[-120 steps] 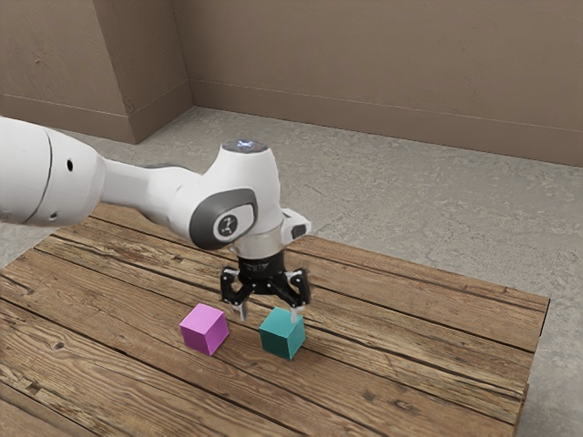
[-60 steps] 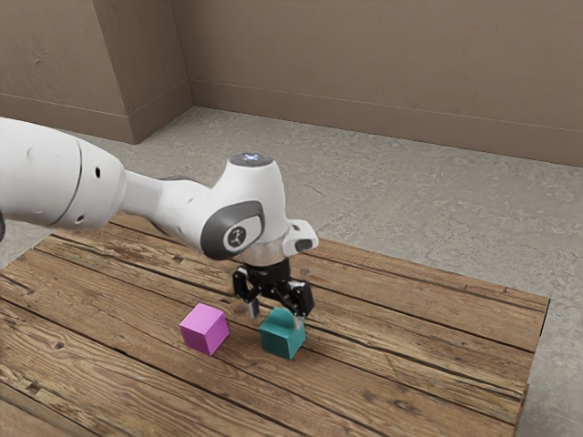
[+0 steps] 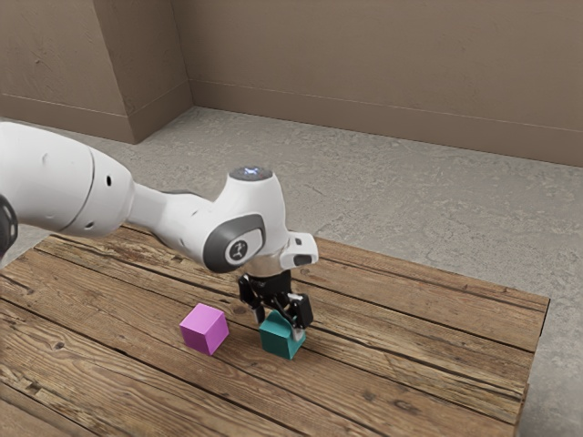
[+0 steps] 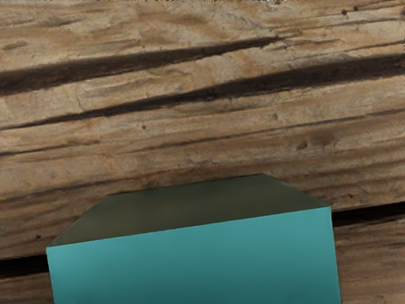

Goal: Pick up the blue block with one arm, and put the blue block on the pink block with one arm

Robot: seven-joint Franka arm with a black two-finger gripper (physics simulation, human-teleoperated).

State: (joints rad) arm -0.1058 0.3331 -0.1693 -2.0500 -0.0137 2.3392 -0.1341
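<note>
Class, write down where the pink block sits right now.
The pink block rests on the wooden table, just to the exterior view's left of the blue block, not touching it.

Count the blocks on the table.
2. The pink block sits on the wooden table toward the exterior view's left. The teal-blue block sits apart to its right, directly under the hand. None seems hidden.

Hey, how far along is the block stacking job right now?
Nothing is finished: the blue block sits on the table beside the pink block, not on it. In hand: the end effector is down over the blue block. Left: lift it and set it on the pink block.
</note>
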